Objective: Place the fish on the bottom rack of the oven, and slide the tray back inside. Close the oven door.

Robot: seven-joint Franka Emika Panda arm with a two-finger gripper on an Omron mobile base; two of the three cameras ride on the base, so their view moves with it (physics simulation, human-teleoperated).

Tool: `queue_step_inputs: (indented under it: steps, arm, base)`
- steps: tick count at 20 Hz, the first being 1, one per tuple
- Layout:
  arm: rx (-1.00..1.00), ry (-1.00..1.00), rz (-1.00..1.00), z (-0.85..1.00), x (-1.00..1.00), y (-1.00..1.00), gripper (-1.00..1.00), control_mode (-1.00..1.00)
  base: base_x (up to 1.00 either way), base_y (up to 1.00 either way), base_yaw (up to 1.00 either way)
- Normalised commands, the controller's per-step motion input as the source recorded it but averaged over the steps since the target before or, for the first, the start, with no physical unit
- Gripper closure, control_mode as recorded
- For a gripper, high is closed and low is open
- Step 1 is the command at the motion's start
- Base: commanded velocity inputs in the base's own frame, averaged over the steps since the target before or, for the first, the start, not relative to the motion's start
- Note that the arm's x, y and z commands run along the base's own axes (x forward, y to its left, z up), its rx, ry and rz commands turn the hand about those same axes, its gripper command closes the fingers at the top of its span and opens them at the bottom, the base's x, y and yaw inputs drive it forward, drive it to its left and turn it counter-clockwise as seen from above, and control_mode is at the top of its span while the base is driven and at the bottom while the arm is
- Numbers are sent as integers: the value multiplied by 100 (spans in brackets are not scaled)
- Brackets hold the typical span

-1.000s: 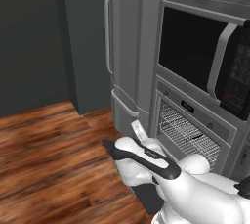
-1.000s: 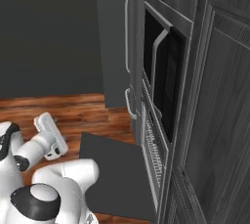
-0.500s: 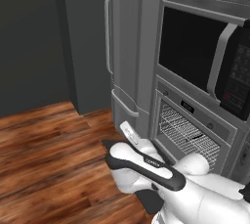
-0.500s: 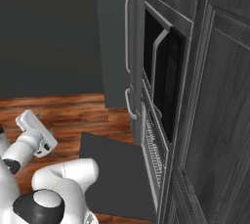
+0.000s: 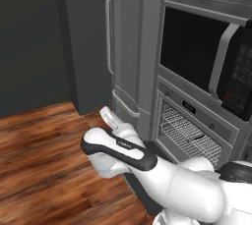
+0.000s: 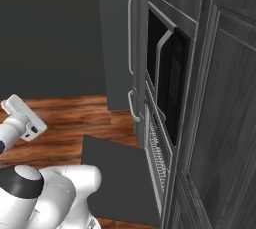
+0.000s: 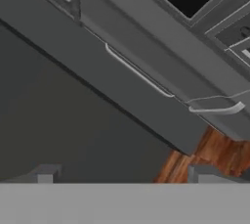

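We find the oven (image 5: 197, 130) with its door (image 6: 120, 183) dropped open and flat, level with the floor side of the cavity. The rack (image 5: 189, 133) sits inside the oven, and a thin dark sliver on it, which we take for the fish (image 5: 198, 137), lies roughly along the rack's width. The gripper (image 7: 122, 171) hangs left of the oven, well apart from the door, tips spread and holding nothing, aimed at the tall grey door beside the oven. We judge the door lies right of and below the claw.
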Motion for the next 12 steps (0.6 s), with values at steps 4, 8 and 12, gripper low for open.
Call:
queue_step_inputs:
  steps: [4,8,12]
  arm:
    - [-32,0,-5,75,0,1,-100,-100]
    - [-45,0,0,76,0,-1,-100,-100]
    - [-48,0,0,68,0,-16,-100,-100]
  base:
    - [0,0,0]
    - [0,0,0]
    - [0,0,0]
